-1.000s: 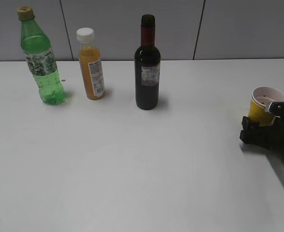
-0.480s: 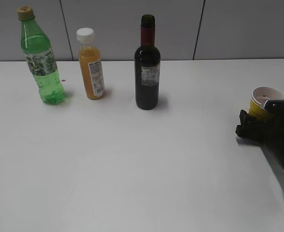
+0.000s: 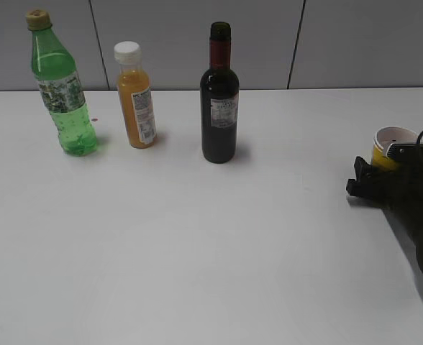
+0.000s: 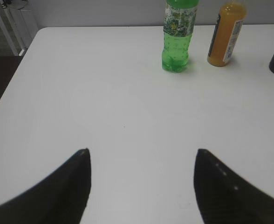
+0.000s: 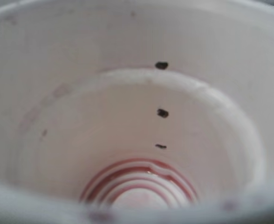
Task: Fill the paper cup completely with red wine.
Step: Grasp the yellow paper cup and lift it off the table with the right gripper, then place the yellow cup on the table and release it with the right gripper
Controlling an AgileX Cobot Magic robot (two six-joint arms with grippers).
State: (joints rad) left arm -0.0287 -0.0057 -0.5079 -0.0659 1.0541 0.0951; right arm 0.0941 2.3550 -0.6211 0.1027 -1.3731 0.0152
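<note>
White table (image 3: 197, 251) fills most of the frame, grey panelled wall behind it. Three bottles lined up along the back: a green plastic soda bottle (image 3: 61, 86) at upper left, an orange juice bottle (image 3: 135, 97) with a white cap just right of it, then the dark red wine bottle (image 3: 219, 97) with maroon neck foil near top centre. Way over at the right edge, the black right gripper (image 3: 384, 188) sits right up against a little yellow paper cup (image 3: 390, 144), hiding most of its lower half, so can't tell if it's actually gripping it.
</note>
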